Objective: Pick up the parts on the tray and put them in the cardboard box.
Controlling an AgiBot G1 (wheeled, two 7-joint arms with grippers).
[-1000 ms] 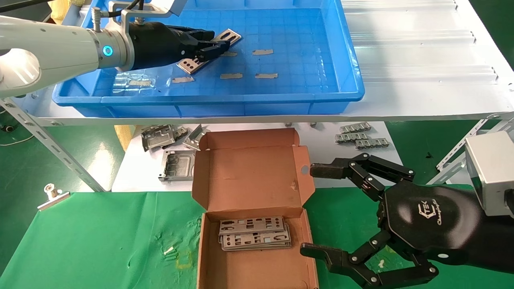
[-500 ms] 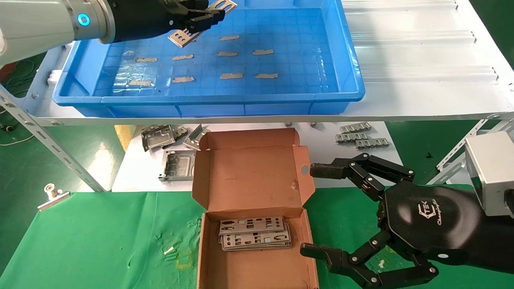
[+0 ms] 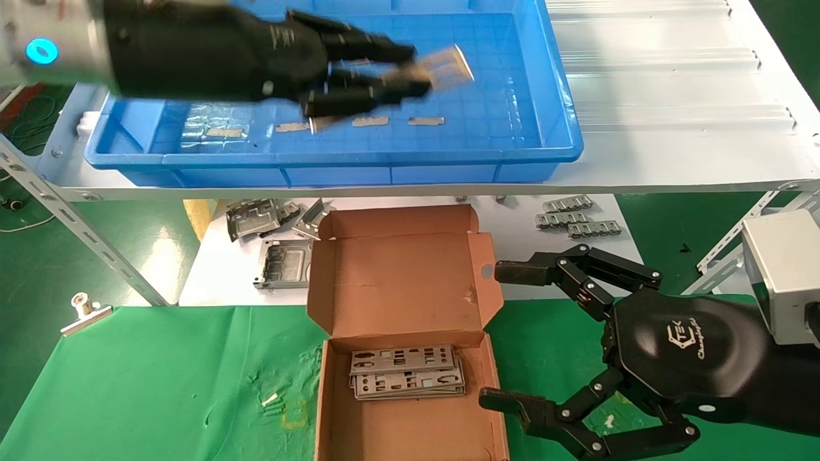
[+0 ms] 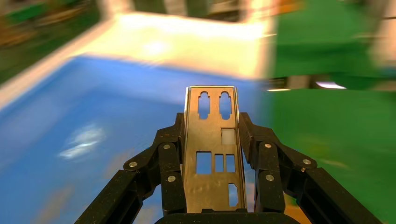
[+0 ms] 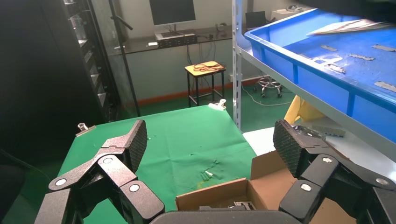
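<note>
Currently: left gripper [image 3: 391, 77] is clamping one part [image 4: 214, 149] edgewise above the tray [image 3: 551, 128], carrying in progress; next, lowering it into the cardboard box [image 3: 397, 422] onto the stacked parts [image 3: 407, 372]. Right gripper [image 3: 506, 336] is idling, spread wide, beside the box.

Green cloth [image 3: 147, 378] spread over the counter, silver binder clip [image 3: 83, 312] at its far left edge, chunky grey brackets [image 3: 272, 240] and ridged metal strips [image 3: 576, 218] lying on the white shelf [image 3: 512, 256] beyond.
</note>
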